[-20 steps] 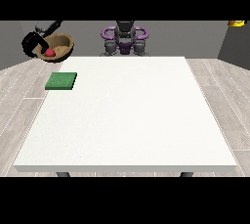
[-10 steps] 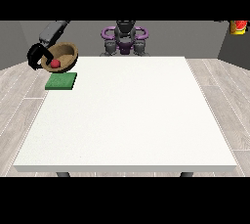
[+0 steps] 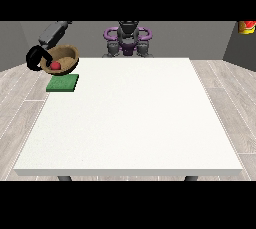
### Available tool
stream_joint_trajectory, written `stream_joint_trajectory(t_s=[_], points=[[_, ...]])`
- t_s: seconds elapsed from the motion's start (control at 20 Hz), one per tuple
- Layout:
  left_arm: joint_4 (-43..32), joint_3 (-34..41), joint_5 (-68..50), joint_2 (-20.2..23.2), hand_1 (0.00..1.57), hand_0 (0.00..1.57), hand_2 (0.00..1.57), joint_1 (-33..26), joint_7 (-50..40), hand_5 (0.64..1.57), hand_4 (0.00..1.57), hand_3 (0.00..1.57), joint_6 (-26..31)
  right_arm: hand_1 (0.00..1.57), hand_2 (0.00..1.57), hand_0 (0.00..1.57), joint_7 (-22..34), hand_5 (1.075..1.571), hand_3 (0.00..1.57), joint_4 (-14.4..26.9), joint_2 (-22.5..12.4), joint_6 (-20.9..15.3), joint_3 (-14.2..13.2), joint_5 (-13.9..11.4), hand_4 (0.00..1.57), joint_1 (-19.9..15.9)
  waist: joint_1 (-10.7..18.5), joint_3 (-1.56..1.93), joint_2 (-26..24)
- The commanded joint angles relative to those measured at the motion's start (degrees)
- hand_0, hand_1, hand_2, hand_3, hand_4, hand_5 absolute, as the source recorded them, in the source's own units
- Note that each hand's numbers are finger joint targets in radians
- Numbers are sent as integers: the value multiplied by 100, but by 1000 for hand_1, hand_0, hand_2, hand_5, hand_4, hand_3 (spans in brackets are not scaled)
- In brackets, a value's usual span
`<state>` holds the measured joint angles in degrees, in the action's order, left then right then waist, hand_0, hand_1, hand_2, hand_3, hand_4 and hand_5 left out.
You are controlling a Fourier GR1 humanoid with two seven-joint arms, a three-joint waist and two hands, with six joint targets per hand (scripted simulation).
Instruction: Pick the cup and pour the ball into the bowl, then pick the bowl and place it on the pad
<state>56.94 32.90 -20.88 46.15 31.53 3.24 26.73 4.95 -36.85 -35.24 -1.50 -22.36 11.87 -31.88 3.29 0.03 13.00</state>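
Note:
A brown wooden bowl with a red ball inside hangs tilted just above the far edge of the green pad. The black hand at the view's left is curled round the bowl's left rim, its grey arm reaching up and back. The pad lies flat at the white table's far left corner. A red and yellow cup shows at the view's top right edge, off the table. The hand at the view's right is nowhere in sight.
The robot's torso with purple shoulders stands behind the table's far edge. Grey plank floor surrounds the table on all sides.
The hand with the bowl and ball has moved right and down, from beyond the table's left corner to just over the pad.

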Motion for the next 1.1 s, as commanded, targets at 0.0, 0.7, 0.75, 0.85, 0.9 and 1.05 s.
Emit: stream_joint_trajectory(t_s=[0.0,0.7,0.75,0.85,0.9,1.05], points=[[89,-12,-57,90,0,0,0,44,-106,1562,1189,0,-66,1571,1571,1571,-152,1551,1155,224,-113,-309,-58,-128,0,20,4,0,-9],[192,-11,-143,107,0,0,0,12,277,1564,1191,0,-66,1385,1336,1385,-1081,1536,721,507,140,-835,-331,15,0,-475,255,4,559],[-57,118,-214,312,0,0,0,-70,393,1566,1190,0,191,1259,1353,1259,-881,1529,911,535,-160,-671,-353,24,115,-440,228,0,522],[12,133,-171,290,0,0,0,-184,539,1567,1193,0,180,931,1103,931,-760,1509,1043,656,-390,-430,-301,-28,162,-416,279,0,554],[-184,57,-168,395,0,0,0,148,325,1568,1195,0,94,641,693,641,-448,1469,1008,472,-109,-519,70,-243,0,-677,221,-4,544],[-198,110,-333,557,0,0,0,221,121,1568,1205,0,198,0,0,0,-711,1435,0,572,146,-532,245,-406,0,-528,227,-1,492]])
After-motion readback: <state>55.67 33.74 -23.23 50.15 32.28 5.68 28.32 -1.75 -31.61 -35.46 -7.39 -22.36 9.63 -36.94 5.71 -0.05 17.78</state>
